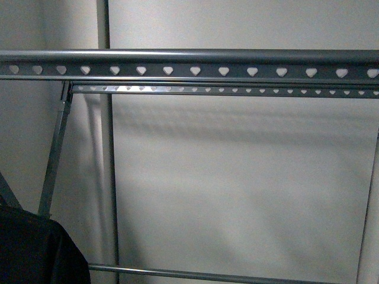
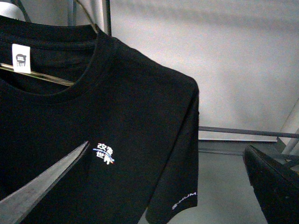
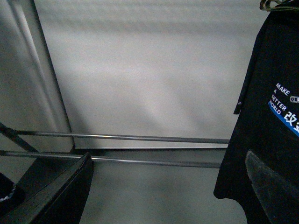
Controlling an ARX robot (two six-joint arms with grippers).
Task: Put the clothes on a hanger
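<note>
Shirt (image 1: 29,254) hung lower left of frame, well under the rack (image 1: 189,56); left pincer (image 2: 167,148) and right pincer (image 3: 168,156) gaped; a loose grip could drop it.

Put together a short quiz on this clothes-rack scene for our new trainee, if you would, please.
1. Multiple choice: what shape are the holes along the bars of the rack? A) round B) heart-shaped C) square
2. True or false: the black T-shirt has a white label inside its collar.
3. Fill in the gap: in the right wrist view, the print on the T-shirt reads "MAKE A ____ WORLD".
Key: 1 B; 2 true; 3 BETTER.
</note>
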